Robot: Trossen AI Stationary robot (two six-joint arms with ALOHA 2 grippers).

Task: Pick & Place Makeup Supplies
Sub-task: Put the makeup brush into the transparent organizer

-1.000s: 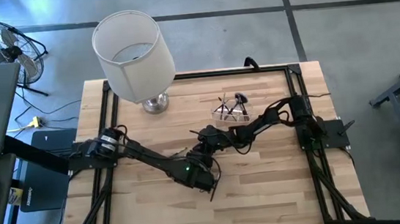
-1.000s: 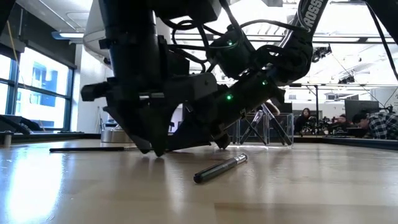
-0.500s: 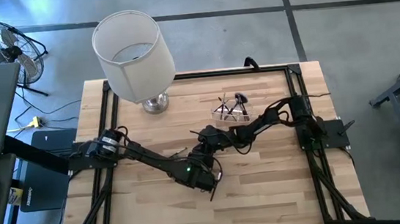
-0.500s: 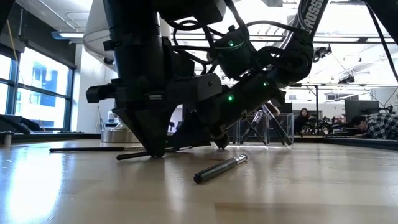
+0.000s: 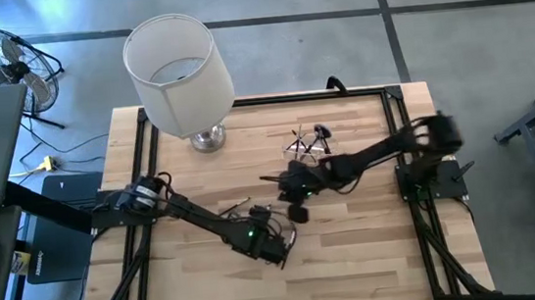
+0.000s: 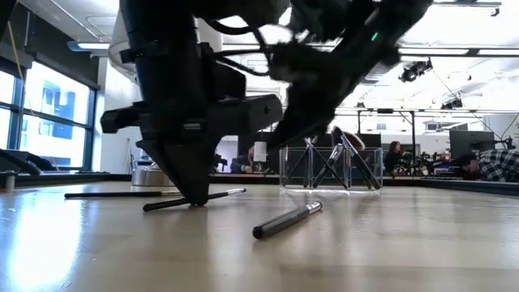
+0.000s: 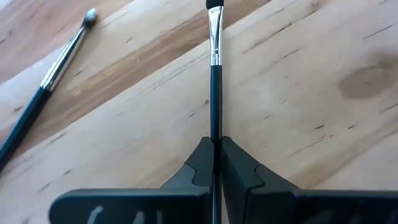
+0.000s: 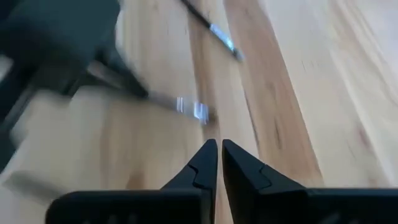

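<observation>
A black-handled makeup brush (image 7: 215, 81) with a silver ferrule lies on the wooden table (image 5: 357, 260), and my left gripper (image 7: 215, 149) is shut on it near the table's middle (image 5: 275, 251). A second thin brush (image 7: 56, 62) lies beside it, and a dark pencil (image 6: 288, 219) lies nearer the front edge. My right gripper (image 8: 219, 149) hangs above the table (image 5: 298, 214), shut, with nothing between its fingers. A clear cup (image 5: 308, 146) at the far middle holds several more makeup supplies. My left gripper pinches the brush's black handle (image 7: 215, 134) between its two fingers, about midway along the brush. The fingers come steeply from above and lie across the brush. The brush lies almost level on the table (image 6: 219, 195), with the fingertips (image 6: 195, 199) down at the wood.
A lamp with a white shade (image 5: 180, 75) stands at the far left of the table. A black frame (image 5: 243, 103) runs along the table's edges. People sit in the room beyond the table (image 6: 486, 158).
My left gripper has shut on the black-handled brush, which has shifted a little on the table. My right gripper has risen quickly off the table and tipped flatter, clearing the view of the cup behind it.
</observation>
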